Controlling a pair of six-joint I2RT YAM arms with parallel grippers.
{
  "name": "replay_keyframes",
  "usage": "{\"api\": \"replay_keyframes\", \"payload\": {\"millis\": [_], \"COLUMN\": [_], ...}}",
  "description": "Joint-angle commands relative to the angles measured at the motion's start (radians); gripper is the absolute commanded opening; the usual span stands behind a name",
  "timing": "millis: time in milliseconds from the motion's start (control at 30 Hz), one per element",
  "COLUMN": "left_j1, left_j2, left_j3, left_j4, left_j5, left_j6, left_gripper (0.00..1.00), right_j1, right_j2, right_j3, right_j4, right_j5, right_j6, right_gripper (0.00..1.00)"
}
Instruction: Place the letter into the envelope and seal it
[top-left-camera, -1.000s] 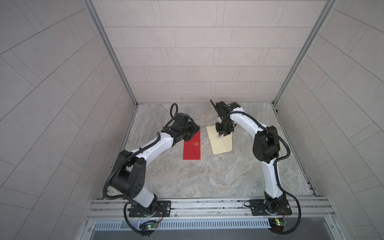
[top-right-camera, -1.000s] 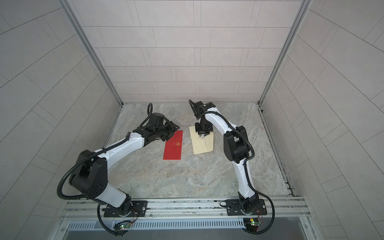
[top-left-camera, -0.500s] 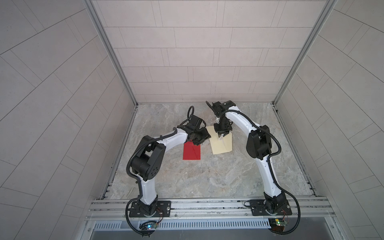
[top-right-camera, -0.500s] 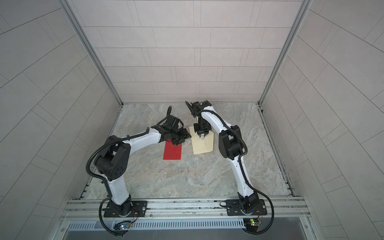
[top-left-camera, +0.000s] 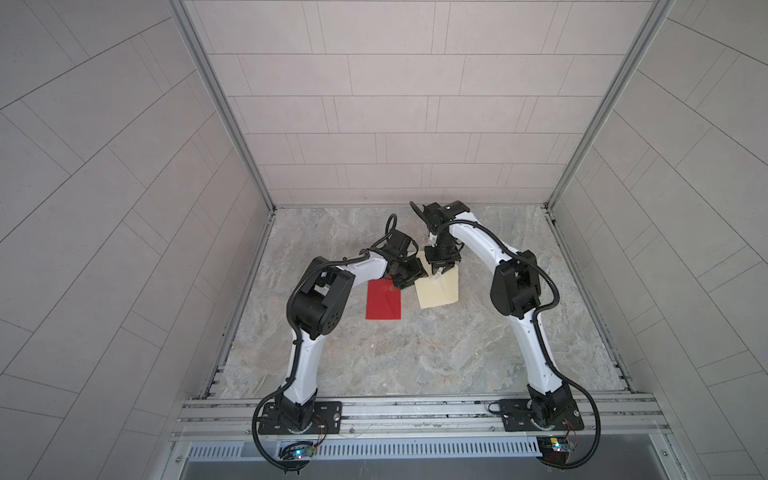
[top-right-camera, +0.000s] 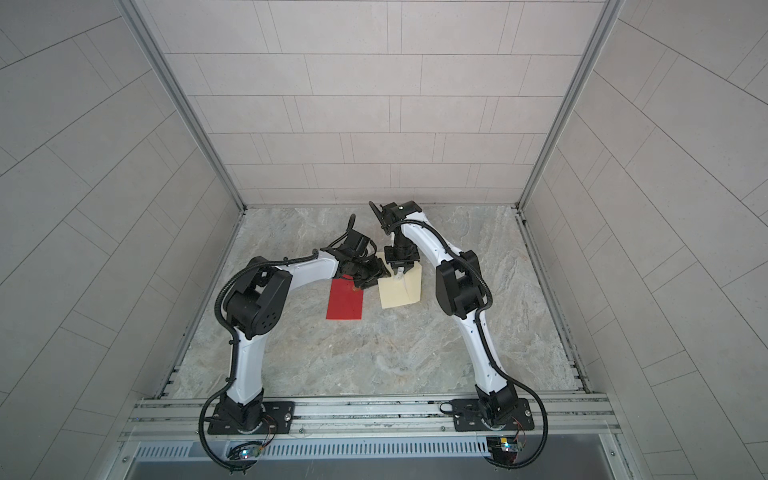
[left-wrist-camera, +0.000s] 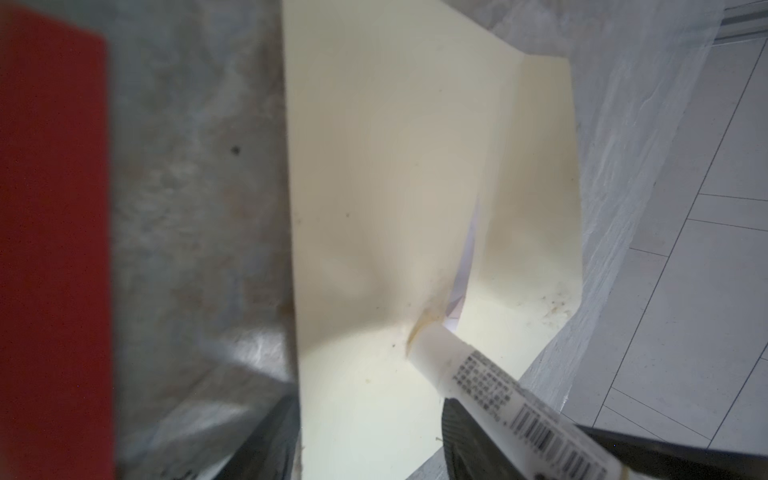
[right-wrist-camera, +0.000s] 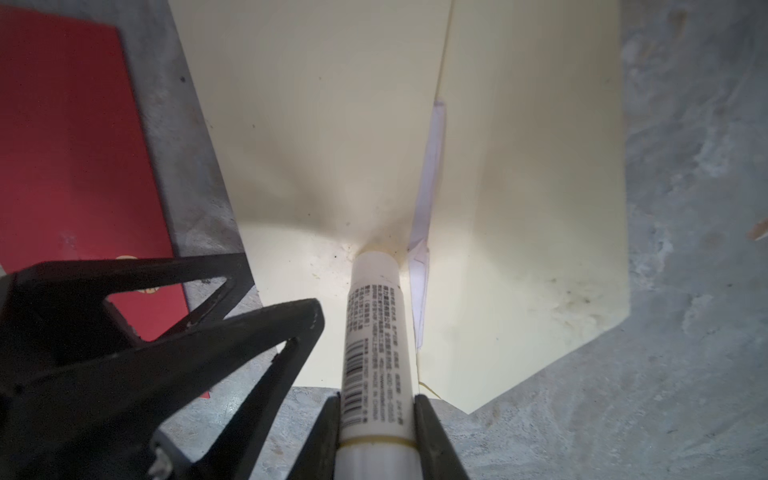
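- While the right gripper (right-wrist-camera: 376, 401) squeezed a white glue stick (right-wrist-camera: 372, 332), its tip pressed the cream envelope (right-wrist-camera: 332, 124) on the table (right-wrist-camera: 685, 291).
- Its barcode showed; the tiny words were too small to read.
- The left gripper's (right-wrist-camera: 282, 289) jaws stood apart beside the envelope.

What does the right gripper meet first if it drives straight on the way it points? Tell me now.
The cream envelope. The right gripper points down along the glue stick it clamps, and the stick's tip already presses the paper beside the seam, so going on would likely just press harder.
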Motion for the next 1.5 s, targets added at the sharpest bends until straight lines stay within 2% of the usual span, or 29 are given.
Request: {"api": "replay_keyframes", "payload": {"millis": [0, 133, 300, 367, 633, 833, 967, 1100, 1333, 1467], "left_j1": [-0.002, -0.002, -0.005, -0.008, -0.025, -0.046, -0.056, -0.056, -0.054, -0.054], "left_j2": [0.071, 0.073, 0.061, 0.057, 0.026, 0.007, -0.005, -0.009, -0.005, -0.001], "left_j3": [0.0, -0.032, -0.034, -0.038, -0.078, -0.108, -0.142, -0.189, -0.197, -0.191], "left_j4": [0.002, 0.08, 0.092, 0.089, 0.106, 0.151, 0.245, 0.385, 0.374, 0.328], "left_j5": [0.002, 0.017, 0.022, 0.023, 0.055, 0.109, 0.161, 0.207, 0.199, 0.194], "left_j6": [0.002, -0.044, -0.026, -0.007, 0.117, 0.167, 0.143, 0.06, 0.033, 0.053], "left_gripper": [0.6, 0.45, 0.09, 0.0, 0.0, 0.0, 0.0, 0.0, 0.0, 0.0], "right_j1": [0.0, 0.0, 0.0, 0.0, -0.02, -0.025, -0.02, -0.002, 0.001, -0.008], "right_j2": [0.008, -0.012, -0.026, -0.028, -0.041, -0.036, -0.038, -0.075, -0.205, -0.257], "right_j3": [-0.042, -0.079, -0.096, -0.093, -0.09, -0.089, -0.093, -0.147, -0.303, -0.348], "right_j4": [0.03, 0.052, 0.077, 0.085, 0.106, 0.124, 0.141, 0.203, 0.339, 0.379], "right_j5": [-0.041, -0.039, -0.057, -0.066, -0.085, -0.074, -0.045, 0.004, 0.128, 0.071], "right_j6": [0.017, 0.023, 0.037, 0.041, 0.054, 0.066, 0.08, 0.104, 0.149, 0.124], "right_gripper": [0.01, 0.01, 0.01, 0.01, 0.0, 0.0, 0.0, 0.0, 0.0, 0.0]}}
